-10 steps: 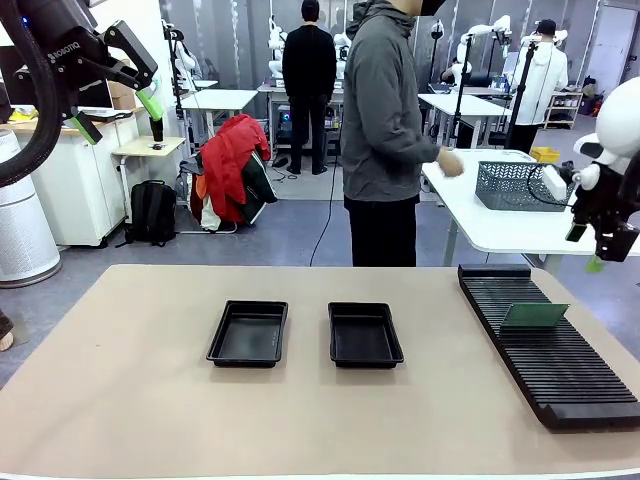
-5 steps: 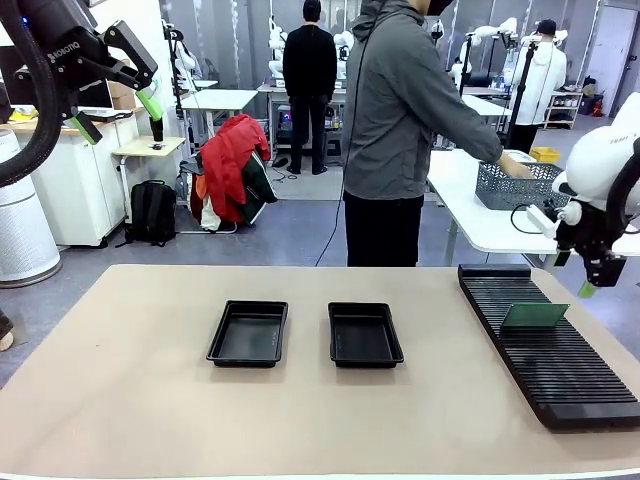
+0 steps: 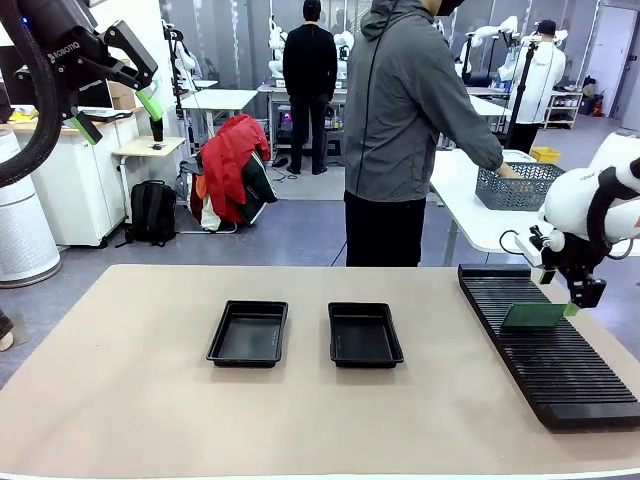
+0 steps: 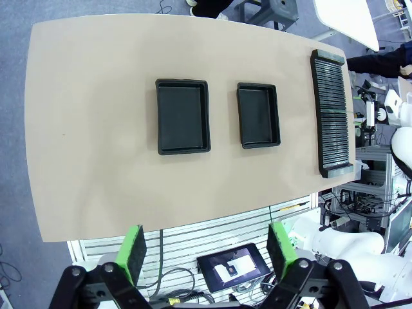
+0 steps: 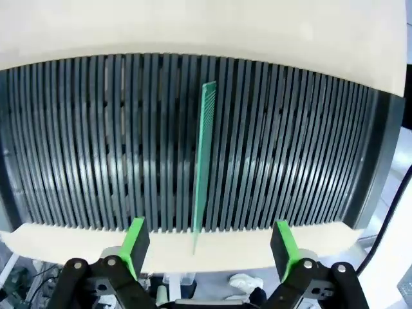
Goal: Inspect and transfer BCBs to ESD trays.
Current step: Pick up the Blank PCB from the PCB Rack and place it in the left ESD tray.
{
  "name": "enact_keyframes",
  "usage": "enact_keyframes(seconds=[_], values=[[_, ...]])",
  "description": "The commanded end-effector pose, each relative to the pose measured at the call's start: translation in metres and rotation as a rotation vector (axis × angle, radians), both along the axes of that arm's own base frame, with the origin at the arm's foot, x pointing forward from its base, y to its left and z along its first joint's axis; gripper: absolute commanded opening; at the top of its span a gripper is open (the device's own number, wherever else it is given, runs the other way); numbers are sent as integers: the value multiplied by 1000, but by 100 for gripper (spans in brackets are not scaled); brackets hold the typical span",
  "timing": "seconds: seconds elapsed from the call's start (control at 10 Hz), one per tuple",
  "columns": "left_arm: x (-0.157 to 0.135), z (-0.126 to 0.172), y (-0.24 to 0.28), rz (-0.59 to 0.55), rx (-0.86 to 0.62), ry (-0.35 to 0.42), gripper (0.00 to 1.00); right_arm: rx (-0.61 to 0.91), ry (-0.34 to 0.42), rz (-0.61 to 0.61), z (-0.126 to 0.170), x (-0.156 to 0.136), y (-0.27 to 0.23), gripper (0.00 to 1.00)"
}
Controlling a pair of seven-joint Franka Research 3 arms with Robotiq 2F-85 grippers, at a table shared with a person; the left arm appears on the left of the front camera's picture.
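BCB (image 5: pixel 205 161) is standing on edge in the rack (image 3: pixel 556 372), right side of surface (image 3: pixel 120 400) | right jaws are hovering just above it, wide open, empty, flanking its long edge | left jaws, open and empty, are hanging high at far left.

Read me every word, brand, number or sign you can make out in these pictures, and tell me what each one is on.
"ROBOTIQ": white print on the black body of the left tool, front view.
Small screen below the table edge, left wrist view: too small to read.
ESD trays, slotted rack and BCB: no readable print.
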State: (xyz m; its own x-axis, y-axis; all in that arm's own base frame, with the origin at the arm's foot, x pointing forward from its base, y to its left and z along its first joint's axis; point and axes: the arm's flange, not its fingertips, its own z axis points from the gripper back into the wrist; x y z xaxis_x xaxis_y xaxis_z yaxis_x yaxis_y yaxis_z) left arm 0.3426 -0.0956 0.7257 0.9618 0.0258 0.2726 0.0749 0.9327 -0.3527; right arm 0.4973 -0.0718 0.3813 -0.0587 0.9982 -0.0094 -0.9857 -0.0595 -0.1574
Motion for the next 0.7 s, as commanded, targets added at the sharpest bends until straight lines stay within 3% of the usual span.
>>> enact_keyframes(seconds=[0.0, 0.5, 0.6], values=[[0, -2, 1, 1, -1, 3, 100, 51, -27, 50, -18, 3, -2, 100], [0, -2, 1, 1, -1, 3, 100, 85, -20, 43, -38, 5, 3, 100], [0, -2, 1, 1, -1, 3, 100, 54, 12, 17, -31, 6, 8, 100]])
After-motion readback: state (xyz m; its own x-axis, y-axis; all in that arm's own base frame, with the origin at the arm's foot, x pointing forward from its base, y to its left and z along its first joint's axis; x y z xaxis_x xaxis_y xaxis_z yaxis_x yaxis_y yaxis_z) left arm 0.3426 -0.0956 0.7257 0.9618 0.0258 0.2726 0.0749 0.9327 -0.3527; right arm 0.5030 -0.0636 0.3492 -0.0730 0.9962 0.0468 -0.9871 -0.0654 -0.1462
